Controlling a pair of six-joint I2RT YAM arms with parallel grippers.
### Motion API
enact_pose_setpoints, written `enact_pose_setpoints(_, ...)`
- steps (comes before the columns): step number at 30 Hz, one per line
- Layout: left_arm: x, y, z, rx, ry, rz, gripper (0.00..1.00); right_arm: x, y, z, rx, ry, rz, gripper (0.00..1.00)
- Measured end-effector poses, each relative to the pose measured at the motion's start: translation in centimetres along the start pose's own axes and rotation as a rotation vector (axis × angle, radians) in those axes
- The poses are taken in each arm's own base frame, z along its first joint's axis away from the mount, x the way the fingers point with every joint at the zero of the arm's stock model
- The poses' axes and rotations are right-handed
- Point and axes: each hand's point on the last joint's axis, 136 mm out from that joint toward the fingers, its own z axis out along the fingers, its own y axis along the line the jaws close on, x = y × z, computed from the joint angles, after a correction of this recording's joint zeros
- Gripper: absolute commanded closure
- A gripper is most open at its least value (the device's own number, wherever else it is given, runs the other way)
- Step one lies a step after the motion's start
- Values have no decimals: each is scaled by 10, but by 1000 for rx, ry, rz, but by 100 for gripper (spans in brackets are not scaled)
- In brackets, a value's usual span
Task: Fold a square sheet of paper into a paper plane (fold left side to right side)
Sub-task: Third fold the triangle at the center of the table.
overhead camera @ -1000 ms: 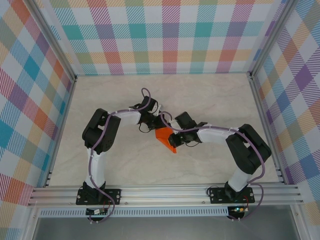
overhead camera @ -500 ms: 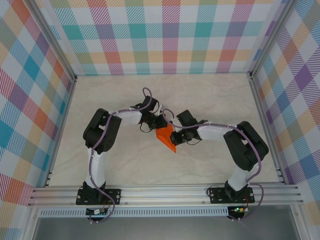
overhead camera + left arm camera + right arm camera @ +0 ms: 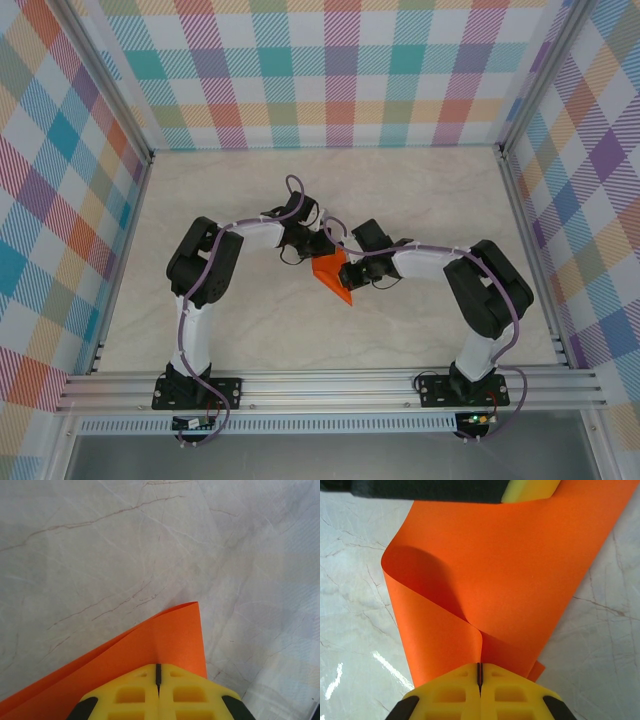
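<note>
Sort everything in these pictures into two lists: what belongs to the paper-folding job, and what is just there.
Belongs to the job: orange sheet of paper, curled over; left gripper and right gripper, both pinching it.
Just there: marble table; checked walls; aluminium frame.

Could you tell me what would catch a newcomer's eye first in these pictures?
The bright orange paper at the scene's centre stands out, pinched from both sides. In the right wrist view it bows into a loose curl above the shut right pincer; the left pincer clamps another edge.
</note>
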Motion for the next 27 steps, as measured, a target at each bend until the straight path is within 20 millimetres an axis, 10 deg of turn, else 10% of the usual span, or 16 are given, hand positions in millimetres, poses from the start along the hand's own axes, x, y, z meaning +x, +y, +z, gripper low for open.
enact_pose_setpoints(19,0,0,0,-2,2,-1,95,2,-2,2,6,15,5,100)
enact_pose_setpoints(27,0,1,-7,-29,16,17,77,3,-1,3,-2,23,3,100)
